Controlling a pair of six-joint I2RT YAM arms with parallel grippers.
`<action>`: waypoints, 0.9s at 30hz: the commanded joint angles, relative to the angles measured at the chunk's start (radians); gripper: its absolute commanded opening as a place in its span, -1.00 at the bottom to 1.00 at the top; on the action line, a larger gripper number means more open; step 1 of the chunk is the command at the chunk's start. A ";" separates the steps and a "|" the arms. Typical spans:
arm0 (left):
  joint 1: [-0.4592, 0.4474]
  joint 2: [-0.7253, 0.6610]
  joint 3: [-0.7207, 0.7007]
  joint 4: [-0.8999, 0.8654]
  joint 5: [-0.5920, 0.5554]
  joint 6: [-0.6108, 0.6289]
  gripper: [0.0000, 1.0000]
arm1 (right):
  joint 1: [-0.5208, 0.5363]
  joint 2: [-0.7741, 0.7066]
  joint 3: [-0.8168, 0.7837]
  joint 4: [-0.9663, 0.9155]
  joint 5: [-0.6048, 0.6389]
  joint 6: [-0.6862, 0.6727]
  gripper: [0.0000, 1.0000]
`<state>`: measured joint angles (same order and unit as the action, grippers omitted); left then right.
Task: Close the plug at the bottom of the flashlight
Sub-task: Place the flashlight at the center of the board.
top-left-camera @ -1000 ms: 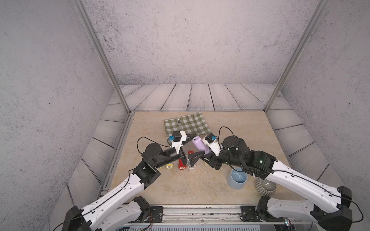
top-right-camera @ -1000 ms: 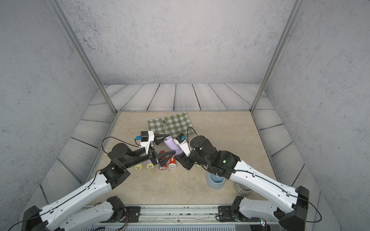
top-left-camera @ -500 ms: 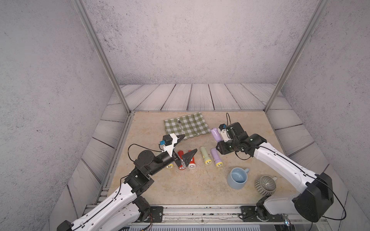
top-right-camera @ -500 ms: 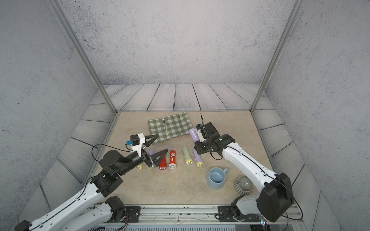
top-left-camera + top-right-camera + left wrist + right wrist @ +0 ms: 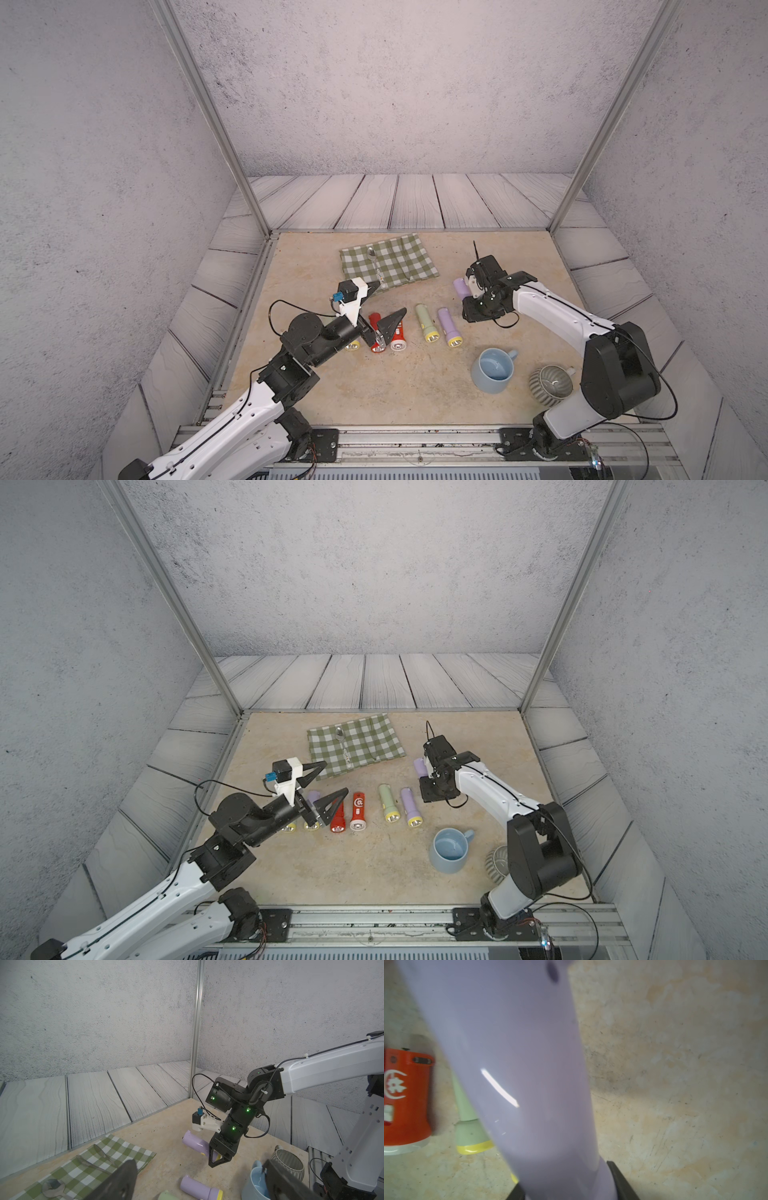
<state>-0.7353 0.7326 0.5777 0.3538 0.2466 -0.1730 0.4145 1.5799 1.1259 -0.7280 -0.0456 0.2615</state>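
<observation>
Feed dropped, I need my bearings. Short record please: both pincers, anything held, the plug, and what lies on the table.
right pincer: shut on purple flashlight, which is tilted and clear of the table
left pincer: open, empty, above the left end of the row
plug: not visible in any view
row of flashlights: lying side by side, some hidden under the left pincer
others: mug, checked cloth with spoons

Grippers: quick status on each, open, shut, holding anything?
Left gripper: open, holding nothing.
Right gripper: shut on the lilac flashlight, gripped near its head end.
</observation>
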 commanded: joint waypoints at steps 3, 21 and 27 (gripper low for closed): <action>0.004 0.007 -0.010 0.016 -0.009 -0.004 0.96 | 0.001 0.058 -0.025 -0.001 0.013 0.011 -0.97; 0.004 0.008 -0.019 0.017 -0.007 -0.006 0.97 | -0.026 0.140 -0.078 -0.001 0.034 0.015 -0.47; 0.004 0.005 -0.021 0.020 -0.009 -0.009 0.96 | -0.035 0.150 -0.086 0.005 0.006 0.021 -0.22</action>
<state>-0.7353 0.7422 0.5663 0.3527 0.2466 -0.1810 0.3847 1.7210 1.0458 -0.7101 -0.0265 0.2634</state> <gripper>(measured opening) 0.982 0.494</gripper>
